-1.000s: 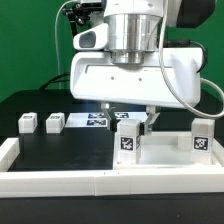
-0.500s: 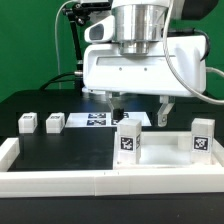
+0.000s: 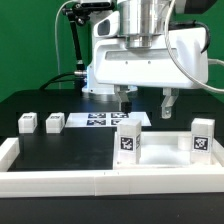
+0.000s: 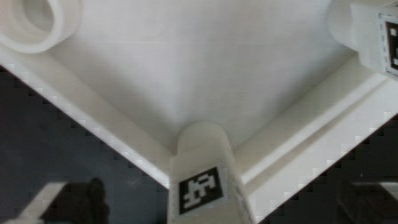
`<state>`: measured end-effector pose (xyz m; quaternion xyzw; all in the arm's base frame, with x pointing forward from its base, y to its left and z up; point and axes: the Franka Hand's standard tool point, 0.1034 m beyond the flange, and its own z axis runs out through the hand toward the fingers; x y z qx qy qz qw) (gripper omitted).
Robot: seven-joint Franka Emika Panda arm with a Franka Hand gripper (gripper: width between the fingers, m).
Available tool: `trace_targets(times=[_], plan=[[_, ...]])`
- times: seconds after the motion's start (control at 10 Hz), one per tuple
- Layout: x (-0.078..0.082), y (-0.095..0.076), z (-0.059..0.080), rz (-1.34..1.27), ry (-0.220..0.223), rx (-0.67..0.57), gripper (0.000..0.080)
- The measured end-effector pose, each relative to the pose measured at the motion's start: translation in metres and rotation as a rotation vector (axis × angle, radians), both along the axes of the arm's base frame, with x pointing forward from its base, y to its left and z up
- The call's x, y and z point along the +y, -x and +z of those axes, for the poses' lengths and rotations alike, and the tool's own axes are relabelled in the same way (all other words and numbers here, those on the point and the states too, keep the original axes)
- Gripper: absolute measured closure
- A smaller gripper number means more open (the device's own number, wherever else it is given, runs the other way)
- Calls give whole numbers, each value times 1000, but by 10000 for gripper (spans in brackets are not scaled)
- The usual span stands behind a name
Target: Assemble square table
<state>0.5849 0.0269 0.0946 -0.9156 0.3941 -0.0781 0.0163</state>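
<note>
The square table [image 3: 165, 153] looked half built: two upright legs [image 3: 127, 142] stood on it, two loose legs [image 3: 27, 123] lay aside. The claw [image 3: 146, 102] hung wide open, empty.

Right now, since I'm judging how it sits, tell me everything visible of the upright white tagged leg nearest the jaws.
The short white leg, plastic by its look, stands upright at a corner of the large white square slab, on the exterior view's left. Its top is flat, and a black-and-white tag sits on the face toward the camera. Its base meets the slab where two raised rims join. The gripper hangs above with jaws open, touching nothing.
</note>
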Motion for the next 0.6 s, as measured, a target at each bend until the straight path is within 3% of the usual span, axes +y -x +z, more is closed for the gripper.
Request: trace_targets(times=[0.2,0.4,0.6], plan=[[2,4,-1,-98,-14,0,151],[4,23,-5,-264,-40,17,151],[6,28,-10,-278,-43,24,151]])
